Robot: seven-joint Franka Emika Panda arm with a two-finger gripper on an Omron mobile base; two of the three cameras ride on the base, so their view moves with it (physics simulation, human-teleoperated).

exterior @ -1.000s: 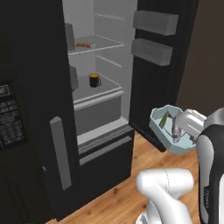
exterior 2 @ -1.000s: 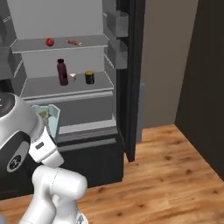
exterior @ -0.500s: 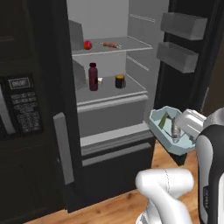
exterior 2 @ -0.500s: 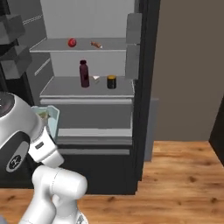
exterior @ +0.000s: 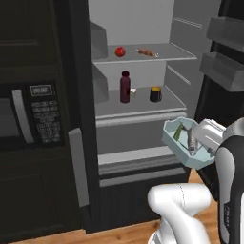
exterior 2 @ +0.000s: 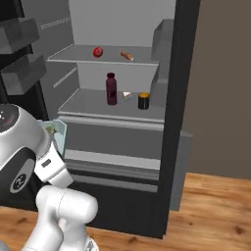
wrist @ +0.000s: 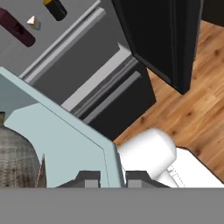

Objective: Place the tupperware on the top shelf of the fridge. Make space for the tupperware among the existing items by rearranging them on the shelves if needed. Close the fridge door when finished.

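The pale-blue tupperware point(exterior: 183, 143) hangs tilted in front of the open fridge point(exterior: 143, 28), below its lower shelf. My gripper point(wrist: 114, 177) is shut on the tub's rim point(wrist: 109, 162), one fingertip on each side. The tub's edge also peeks out beside my arm point(exterior 2: 56, 135). On the top shelf point(exterior: 174, 53) lie a red fruit point(exterior: 120, 51) and a skewer point(exterior: 147, 52). The shelf below carries a dark-red bottle point(exterior: 125, 87), a small wedge point(exterior: 133, 92) and an orange-topped jar point(exterior: 155, 94).
A black microwave point(exterior: 33, 114) sits left of the fridge. The fridge's left door point(exterior: 76, 157) stands edge-on, and the right door with grey bins point(exterior: 224, 71) is swung open beside the tub. Below are the bottom drawer point(wrist: 113, 96) and wooden floor point(wrist: 197, 87).
The whole scene has shifted in both base views, so the camera has moved and the fridge interior now sits nearer the middle. The tub stays in my grip.
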